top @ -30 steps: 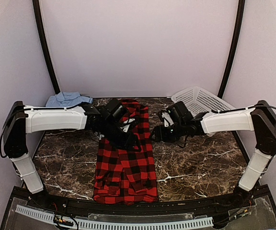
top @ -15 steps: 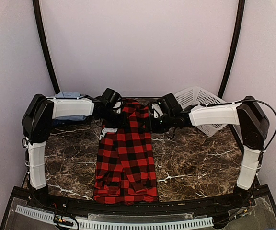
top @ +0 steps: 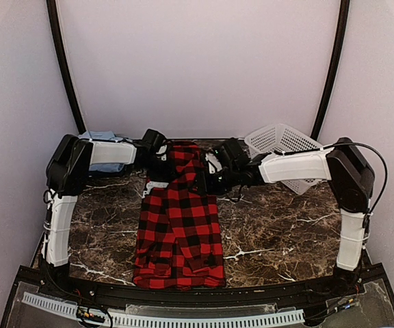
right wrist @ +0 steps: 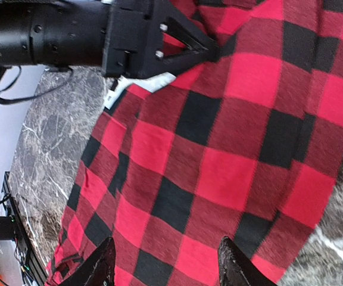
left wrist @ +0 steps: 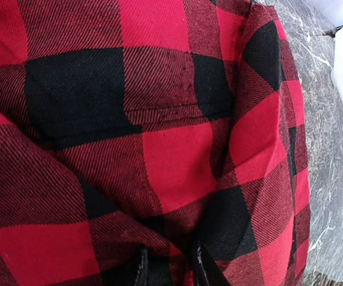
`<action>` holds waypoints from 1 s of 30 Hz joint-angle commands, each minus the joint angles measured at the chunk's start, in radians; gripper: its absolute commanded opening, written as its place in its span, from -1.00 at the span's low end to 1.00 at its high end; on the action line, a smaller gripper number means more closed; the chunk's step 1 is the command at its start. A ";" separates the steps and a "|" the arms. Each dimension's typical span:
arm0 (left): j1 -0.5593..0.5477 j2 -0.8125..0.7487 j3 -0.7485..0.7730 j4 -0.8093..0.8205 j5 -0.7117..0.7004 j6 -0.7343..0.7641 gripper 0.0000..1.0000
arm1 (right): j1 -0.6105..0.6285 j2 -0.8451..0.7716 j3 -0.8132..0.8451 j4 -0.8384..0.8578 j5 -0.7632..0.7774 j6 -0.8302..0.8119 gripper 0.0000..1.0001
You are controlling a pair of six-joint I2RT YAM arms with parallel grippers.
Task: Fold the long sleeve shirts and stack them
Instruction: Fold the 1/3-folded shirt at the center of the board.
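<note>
My left tool (left wrist: 170, 269) is clamped on a fold of the red-and-black buffalo-check flannel shirt (top: 180, 225) at its far end. My right tool (right wrist: 168, 267) has its fingers apart, just above the same end, gripping nothing. The shirt runs from both tools toward the near edge of the dark marble desk (top: 279, 225). A light blue cloth shirt (top: 100, 139) lies left of my left tool.

The whole desk (top: 286, 225) is seen by a fixed camera set high at its near side, tilted down toward the back wall (top: 197, 68). The left wrist view is taken very close, past the left gripper (left wrist: 168, 265) onto the checked shirt (left wrist: 171, 167), by which the frame is nearly filled. The right wrist view is taken from farther off above the same shirt, the right gripper (right wrist: 168, 262) at its lower edge; the left gripper is caught there too.
</note>
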 commanded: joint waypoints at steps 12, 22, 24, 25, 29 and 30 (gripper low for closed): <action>-0.023 0.136 0.120 0.109 -0.016 -0.253 -0.51 | -0.094 0.283 0.283 0.040 -0.074 -0.021 0.07; -0.002 0.160 0.217 0.037 -0.126 -0.274 -0.51 | -0.146 0.399 0.371 -0.007 -0.069 -0.031 0.00; 0.016 0.156 0.224 0.029 -0.122 -0.269 -0.51 | -0.154 0.409 0.383 -0.033 -0.051 -0.049 0.00; 0.021 0.156 0.227 0.029 -0.118 -0.263 -0.50 | -0.157 0.413 0.390 -0.043 -0.044 -0.059 0.00; 0.033 0.146 0.263 0.011 -0.087 -0.211 -0.39 | -0.164 0.428 0.426 -0.077 -0.032 -0.097 0.01; 0.034 0.135 0.275 -0.001 -0.085 -0.201 -0.36 | -0.164 0.431 0.437 -0.085 -0.033 -0.105 0.01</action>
